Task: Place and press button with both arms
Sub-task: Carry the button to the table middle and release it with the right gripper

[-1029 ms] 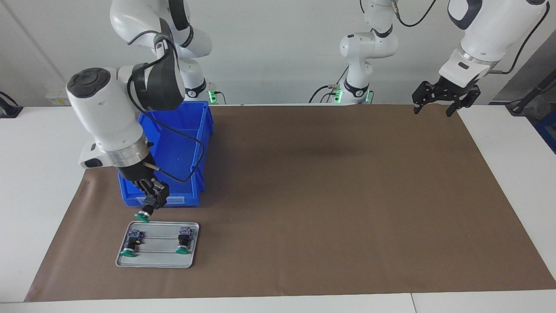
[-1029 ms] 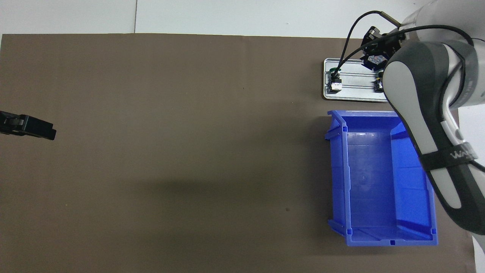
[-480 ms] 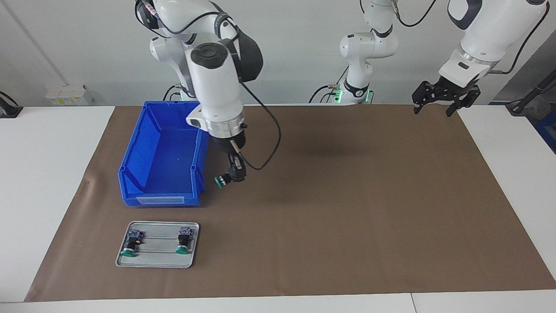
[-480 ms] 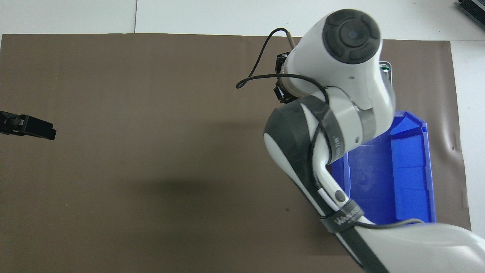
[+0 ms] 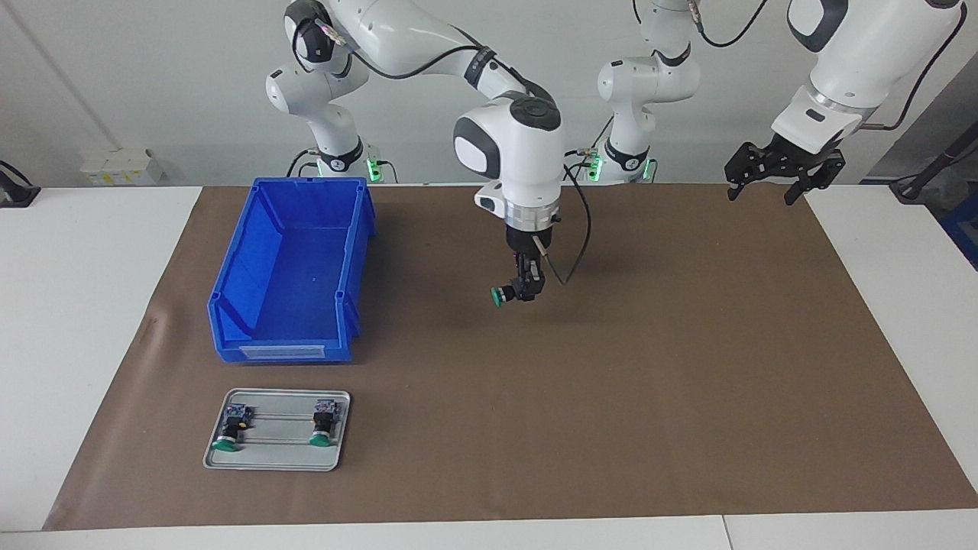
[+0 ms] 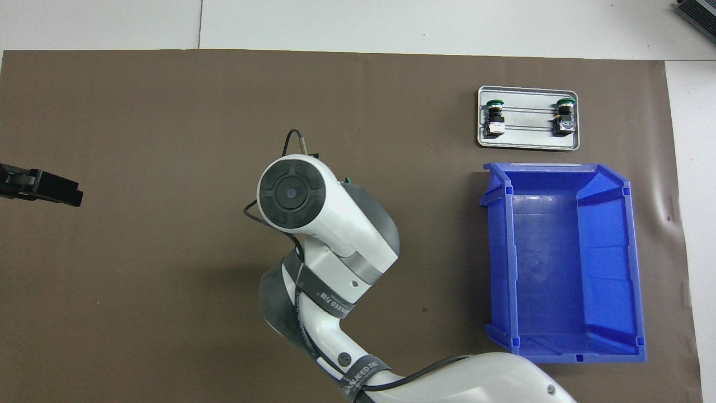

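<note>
My left gripper [image 5: 773, 182] waits with fingers spread over one of the mat's side edges. My right gripper [image 5: 526, 289] pinches the button [image 5: 500, 295] above the mat's [image 5: 649, 367] middle; I'd lower it gently, cap upward, well short of the tray [image 5: 276, 458].

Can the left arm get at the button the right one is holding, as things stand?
Probably yes: the button hangs in the shut right gripper over bare mat, cap out sideways. The left gripper waits open, nothing between.

Right arm [image 6: 330, 235] over brown mat [image 6: 168, 280] (two buttons on grey tray [image 6: 528, 143]).
</note>
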Robot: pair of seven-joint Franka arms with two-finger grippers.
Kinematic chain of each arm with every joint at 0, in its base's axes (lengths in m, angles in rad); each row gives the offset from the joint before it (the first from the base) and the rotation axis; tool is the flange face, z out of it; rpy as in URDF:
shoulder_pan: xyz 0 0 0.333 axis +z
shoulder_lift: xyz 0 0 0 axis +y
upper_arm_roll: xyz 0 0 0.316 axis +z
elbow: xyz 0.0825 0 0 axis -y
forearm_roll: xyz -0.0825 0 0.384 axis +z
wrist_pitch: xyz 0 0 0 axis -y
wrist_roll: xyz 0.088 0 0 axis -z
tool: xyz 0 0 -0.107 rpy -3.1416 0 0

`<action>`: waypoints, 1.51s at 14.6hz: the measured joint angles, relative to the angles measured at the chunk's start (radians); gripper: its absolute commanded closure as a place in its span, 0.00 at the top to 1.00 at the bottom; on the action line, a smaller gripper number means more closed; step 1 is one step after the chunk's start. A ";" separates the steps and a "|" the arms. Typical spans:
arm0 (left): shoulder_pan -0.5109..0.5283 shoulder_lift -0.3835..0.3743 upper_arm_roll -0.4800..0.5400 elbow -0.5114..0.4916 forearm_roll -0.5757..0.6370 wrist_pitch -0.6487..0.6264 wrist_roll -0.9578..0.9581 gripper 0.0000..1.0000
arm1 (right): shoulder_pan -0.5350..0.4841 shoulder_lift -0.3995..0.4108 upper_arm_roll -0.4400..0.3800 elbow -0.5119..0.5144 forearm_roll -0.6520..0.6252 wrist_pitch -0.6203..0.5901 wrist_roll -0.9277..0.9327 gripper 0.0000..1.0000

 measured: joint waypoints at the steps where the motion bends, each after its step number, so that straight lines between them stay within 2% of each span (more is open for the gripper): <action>1: 0.000 0.000 0.000 0.000 0.000 0.000 0.000 1.00 | 0.021 0.037 0.000 0.000 -0.035 0.038 0.068 0.00; 4: 0.000 0.000 0.000 0.000 0.000 0.000 0.000 1.00 | 0.031 0.109 -0.003 0.000 -0.057 0.147 0.188 0.00; 12: 0.000 0.000 0.000 0.000 0.000 0.000 0.000 1.00 | 0.051 0.116 -0.001 -0.106 -0.057 0.328 0.295 0.00; 13: 0.000 0.000 0.000 0.000 0.000 0.000 0.000 1.00 | 0.051 0.115 -0.001 -0.117 -0.057 0.343 0.297 0.15; 14: 0.000 0.000 0.000 0.000 0.000 0.000 0.000 1.00 | 0.051 0.115 -0.001 -0.125 -0.057 0.357 0.298 0.48; 15: 0.000 0.000 0.000 0.000 0.000 0.000 0.000 1.00 | 0.051 0.115 -0.002 -0.133 -0.057 0.380 0.302 0.71; 16: 0.000 0.000 0.000 0.000 0.000 0.000 0.000 1.00 | 0.051 0.115 -0.002 -0.140 -0.058 0.398 0.306 0.99; 20: 0.000 0.000 -0.005 0.000 0.000 0.000 0.000 1.00 | 0.062 0.106 -0.002 -0.144 -0.222 0.418 0.306 1.00; 22: -0.001 0.000 -0.013 0.000 0.000 0.010 0.004 1.00 | 0.049 0.069 -0.008 -0.144 -0.248 0.418 0.253 1.00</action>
